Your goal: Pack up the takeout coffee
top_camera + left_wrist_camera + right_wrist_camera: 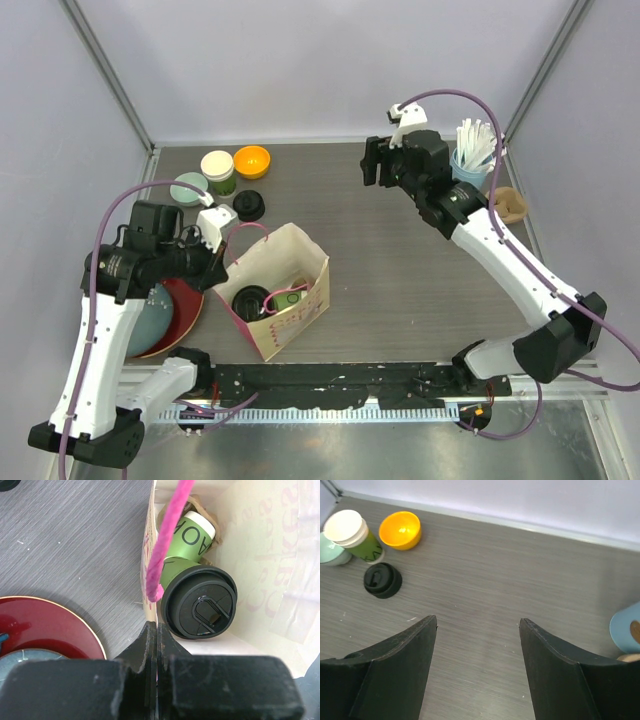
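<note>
one lidded green cup [200, 600] lies in the paper bag [300, 255]; the other cup [355, 535] stands open at the back of the table [400, 280], loose black lid [382, 580] beside it. light, crushable paper: likely best gripped gently mid-wall. right tool [478, 622] spread; left tool [154, 635] pressed together at the bag's rim.

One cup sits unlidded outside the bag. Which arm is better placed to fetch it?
Right. The right gripper is open and empty, facing the loose lid and the open cup. The left gripper is shut on the rim of the paper bag.
</note>
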Tool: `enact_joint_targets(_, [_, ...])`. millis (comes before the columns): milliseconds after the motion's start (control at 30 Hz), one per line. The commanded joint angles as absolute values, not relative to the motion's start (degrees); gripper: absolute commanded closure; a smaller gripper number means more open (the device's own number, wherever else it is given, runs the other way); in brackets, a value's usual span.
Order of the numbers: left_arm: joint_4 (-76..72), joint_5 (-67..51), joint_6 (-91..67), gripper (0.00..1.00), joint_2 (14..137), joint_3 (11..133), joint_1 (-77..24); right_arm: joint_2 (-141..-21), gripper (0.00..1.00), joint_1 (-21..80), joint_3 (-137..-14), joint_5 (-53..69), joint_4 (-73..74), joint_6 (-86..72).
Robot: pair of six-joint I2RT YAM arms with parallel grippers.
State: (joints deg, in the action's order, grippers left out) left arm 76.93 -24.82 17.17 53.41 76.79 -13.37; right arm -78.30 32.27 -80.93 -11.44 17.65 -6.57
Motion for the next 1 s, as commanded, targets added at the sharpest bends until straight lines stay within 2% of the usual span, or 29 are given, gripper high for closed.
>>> enact_joint_targets(0, [75.15, -27.33, 17.40, 1.00, 53.70, 77.96, -13.53, -80.15, 0.28, 29.18, -79.46, -9.14, 16.88, -10.11])
enact_joint_targets(467, [72.51, -29.79, 17.67, 1.00, 57.48, 80.33, -14.76, -84.37, 0.28, 28.74, -80.95, -3.78, 17.84, -9.84])
enact_joint_targets(967, [68.56, -34.28, 17.84, 1.00, 61.70, 80.77, -15.82, -82.53, 0.28, 28.74, -81.47, 2.37, 18.54, -10.28])
